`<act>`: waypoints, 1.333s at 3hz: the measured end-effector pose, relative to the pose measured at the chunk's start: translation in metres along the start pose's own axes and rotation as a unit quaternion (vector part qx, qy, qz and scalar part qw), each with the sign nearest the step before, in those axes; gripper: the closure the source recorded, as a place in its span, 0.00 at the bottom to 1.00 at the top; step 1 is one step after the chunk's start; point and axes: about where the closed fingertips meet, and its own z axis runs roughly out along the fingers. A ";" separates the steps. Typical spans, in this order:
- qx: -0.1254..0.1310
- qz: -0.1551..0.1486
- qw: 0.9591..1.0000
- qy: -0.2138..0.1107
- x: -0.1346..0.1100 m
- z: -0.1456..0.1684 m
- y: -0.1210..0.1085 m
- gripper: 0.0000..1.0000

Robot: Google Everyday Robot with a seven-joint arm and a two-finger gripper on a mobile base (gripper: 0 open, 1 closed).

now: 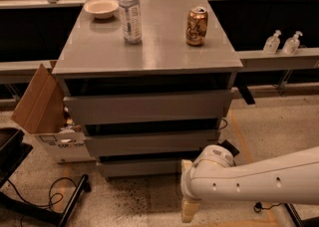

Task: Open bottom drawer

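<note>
A: Task progress?

B: My gripper (pixel 188 210) sits low near the floor, in front of the bottom drawer's right end. It is open. The drawer, lowest of three, appears shut — contact and pull remain.

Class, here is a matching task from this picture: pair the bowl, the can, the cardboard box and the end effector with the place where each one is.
Things:
1. bowl
2. can
3. box
4. end effector

Places:
A. on the floor, left of the cabinet
B. near the floor, in front of the bottom drawer, at its right end
C. back left corner of the cabinet top
D. right side of the cabinet top

Pairs: 1-C, 2-D, 3-A, 4-B
</note>
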 end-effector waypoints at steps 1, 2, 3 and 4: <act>-0.008 -0.019 1.000 0.001 0.001 0.044 -0.002 0.00; -0.010 -0.032 0.999 0.022 0.007 0.086 -0.010 0.00; -0.002 -0.049 0.997 0.058 0.013 0.128 -0.024 0.00; 0.004 -0.051 0.993 0.105 0.022 0.169 -0.038 0.00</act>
